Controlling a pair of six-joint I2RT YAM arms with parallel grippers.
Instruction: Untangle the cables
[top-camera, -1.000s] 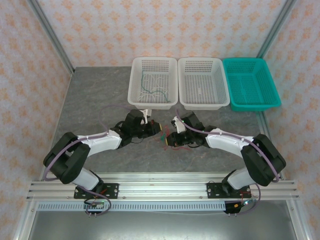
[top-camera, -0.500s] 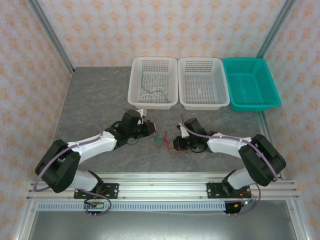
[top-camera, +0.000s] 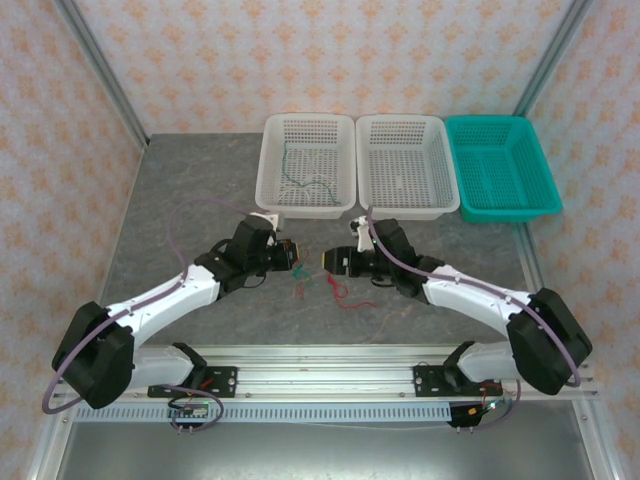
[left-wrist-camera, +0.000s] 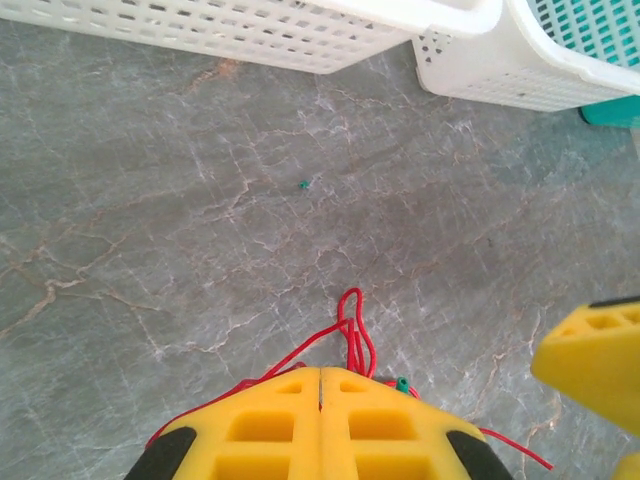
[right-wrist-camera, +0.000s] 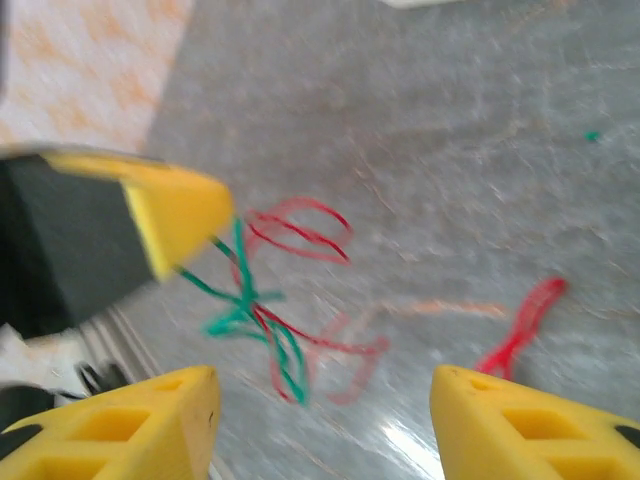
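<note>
- Left fingers (left-wrist-camera: 270, 425): cut off by the lower edge of the left wrist view. The cables (left-wrist-camera: 350, 295) pass beneath their closed tips, and that stretch is hidden.
- Right fingers (right-wrist-camera: 520, 425): bases cut off by the lower edge of the right wrist view. This view is blurred throughout, so the red and green strands cannot be traced apart.
- White baskets (left-wrist-camera: 250, 35) and teal basket (left-wrist-camera: 615, 113): cropped at the top and right edges.
- Green speck (left-wrist-camera: 303, 184) on the surface (left-wrist-camera: 150, 200): too small to identify.

No writing, label, brand, number or sign is legible in any view.
</note>
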